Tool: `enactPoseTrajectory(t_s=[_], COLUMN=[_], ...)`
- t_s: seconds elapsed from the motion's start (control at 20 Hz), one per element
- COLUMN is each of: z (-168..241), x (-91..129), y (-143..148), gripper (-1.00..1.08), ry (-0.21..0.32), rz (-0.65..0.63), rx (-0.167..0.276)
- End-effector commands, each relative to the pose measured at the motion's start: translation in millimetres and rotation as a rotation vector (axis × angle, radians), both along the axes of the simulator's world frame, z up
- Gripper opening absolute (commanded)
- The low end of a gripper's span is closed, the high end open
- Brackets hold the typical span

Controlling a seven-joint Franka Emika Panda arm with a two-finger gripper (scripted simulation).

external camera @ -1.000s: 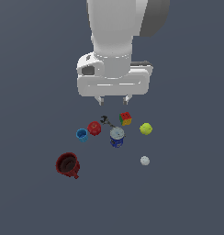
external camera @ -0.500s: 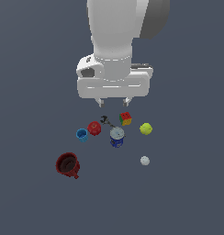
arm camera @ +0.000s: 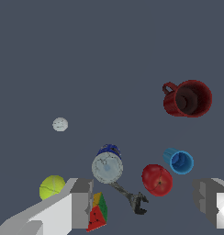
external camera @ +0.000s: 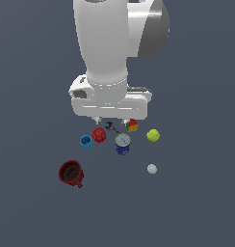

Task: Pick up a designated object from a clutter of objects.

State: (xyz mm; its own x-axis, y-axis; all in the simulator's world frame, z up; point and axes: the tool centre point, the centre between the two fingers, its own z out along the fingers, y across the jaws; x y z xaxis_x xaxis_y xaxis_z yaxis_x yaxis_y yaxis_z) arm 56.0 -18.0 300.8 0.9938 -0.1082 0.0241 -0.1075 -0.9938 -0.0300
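The dark red mug stands apart from the other items, toward the exterior view's lower left, handle to its lower right; it also shows in the wrist view. The cluster holds a blue cup, red apple, black wrench, blue can, multicoloured cube, yellow-green ball and white ball. My gripper hangs open and empty above the wrench and cube, well away from the mug. Its fingers frame the wrist view.
The items rest on a plain dark grey-blue floor. The arm's white body hides the ground behind the cluster in the exterior view.
The gripper has come down a little toward the cluster. The items have not moved.
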Motion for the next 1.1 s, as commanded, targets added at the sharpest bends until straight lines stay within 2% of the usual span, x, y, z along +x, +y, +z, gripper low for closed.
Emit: enactPoseTrajectory(t_s=[0.0,0.6,1.05], z=[-11.6,-93.4,-158.9], x=[12.6,74.8,101.2], y=[-10.3,-76.7,-123.2], gripper=[0.68,0.68,0.68], ry=[0.005,0.027,0.038], rz=[-0.053,-0.357,-0.550], rx=[0.001,-0.015,-0.041])
